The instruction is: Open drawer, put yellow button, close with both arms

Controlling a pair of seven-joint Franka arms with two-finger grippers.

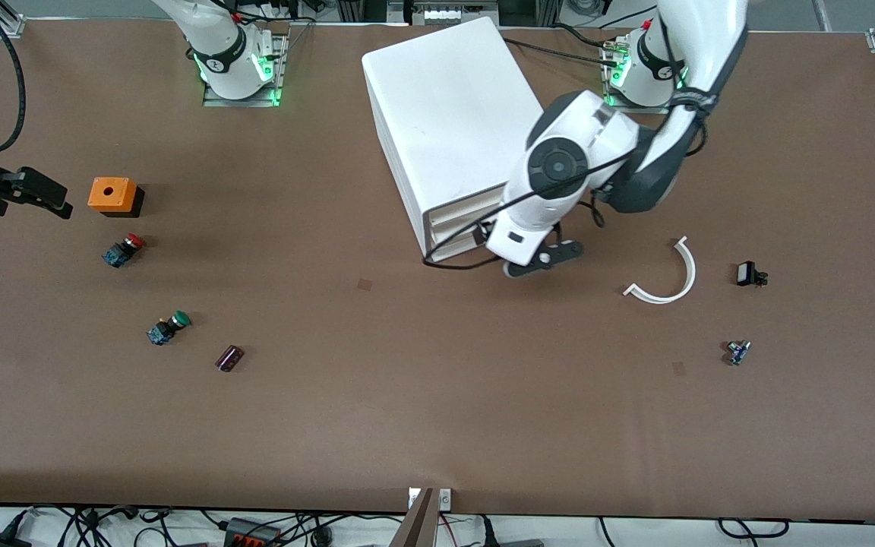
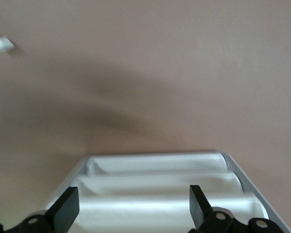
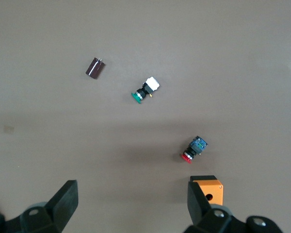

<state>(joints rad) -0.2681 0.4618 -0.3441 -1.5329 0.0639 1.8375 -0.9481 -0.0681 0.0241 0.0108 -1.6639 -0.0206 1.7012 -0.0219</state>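
The white cabinet stands in the middle of the table near the arms' bases. Its uppermost drawer looks shut, level with the two drawers under it. My left gripper hangs open just in front of the drawer fronts. In the left wrist view the left gripper is over the drawer fronts without touching them. My right gripper is open and empty above the table at the right arm's end, beside an orange box. In its own wrist view the right gripper holds nothing. The yellow button is that orange box.
A red-capped switch, a green-capped switch and a dark cylinder lie near the orange box. Toward the left arm's end lie a white curved strip, a small black part and a small blue part.
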